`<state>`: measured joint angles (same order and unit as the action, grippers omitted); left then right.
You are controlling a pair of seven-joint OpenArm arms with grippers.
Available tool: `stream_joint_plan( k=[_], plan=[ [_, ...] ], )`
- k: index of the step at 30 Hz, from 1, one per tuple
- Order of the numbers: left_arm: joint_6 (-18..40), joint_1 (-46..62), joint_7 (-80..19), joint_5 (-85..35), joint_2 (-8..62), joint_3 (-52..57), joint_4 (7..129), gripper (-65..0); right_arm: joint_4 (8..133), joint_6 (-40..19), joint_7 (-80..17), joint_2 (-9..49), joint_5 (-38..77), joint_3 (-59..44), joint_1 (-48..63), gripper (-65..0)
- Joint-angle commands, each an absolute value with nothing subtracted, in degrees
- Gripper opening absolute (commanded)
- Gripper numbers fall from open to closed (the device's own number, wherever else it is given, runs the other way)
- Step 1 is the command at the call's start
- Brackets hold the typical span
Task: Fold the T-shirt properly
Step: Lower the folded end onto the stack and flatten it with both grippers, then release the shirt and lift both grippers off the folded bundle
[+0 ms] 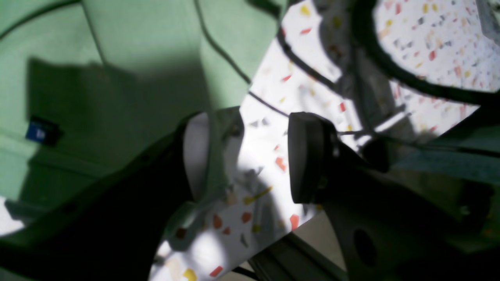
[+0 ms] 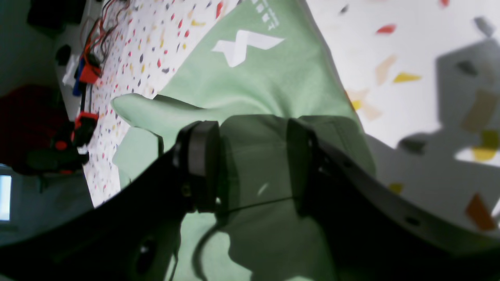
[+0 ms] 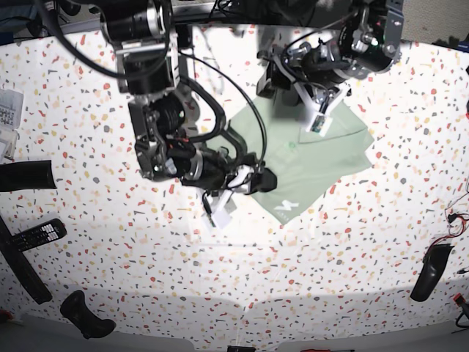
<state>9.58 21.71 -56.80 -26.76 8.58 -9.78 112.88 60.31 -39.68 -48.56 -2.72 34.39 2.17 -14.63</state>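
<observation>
While the T-shirt [image 3: 311,158] lies part-folded mid-bench [image 3: 110,242], we see the right gripper [image 2: 250,164] spread astride its left edge, and the left gripper [image 1: 250,156] spread beyond its far edge.

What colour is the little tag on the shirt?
Dark blue. The label sits on the pale green T-shirt, and it shows best in the left wrist view.

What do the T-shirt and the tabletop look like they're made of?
T-shirt: soft woven or knit cloth, likely cotton, matte pale green; it creases, drapes and shows stitched seams, with a flat white printed mark. Tabletop: a hard smooth white surface with red, yellow and grey flecks, terrazzo-style, possibly a printed laminate.
</observation>
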Motion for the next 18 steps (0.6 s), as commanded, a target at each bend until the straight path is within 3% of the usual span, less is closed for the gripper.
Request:
stream_joint_plan(
  k=[1, 7, 11, 18],
  plan=[
    [9.9, 21.6, -55.9, -27.6, 8.6, -9.8, 113.0, -35.4, 62.0, -40.0, -49.5, -2.7, 34.1, 2.3, -15.0, -37.5],
    [10.0, 20.7, -55.4, -25.0, 8.6, -9.8, 105.6, -35.4, 66.6, -40.0, -51.4, -2.7, 34.1, 2.3, -12.2, -37.5],
    [9.9, 18.9, -55.9, -14.0, 8.6, -9.8, 99.8, -35.4, 67.8, -40.0, -52.2, -1.6, 33.4, 2.3, -10.3, -37.5],
    [9.9, 17.6, -58.3, -1.1, 8.6, -9.8, 99.1, -35.4, 69.6, -40.0, -52.0, 4.7, 39.2, 2.3, -3.6, -37.6]
  ],
)
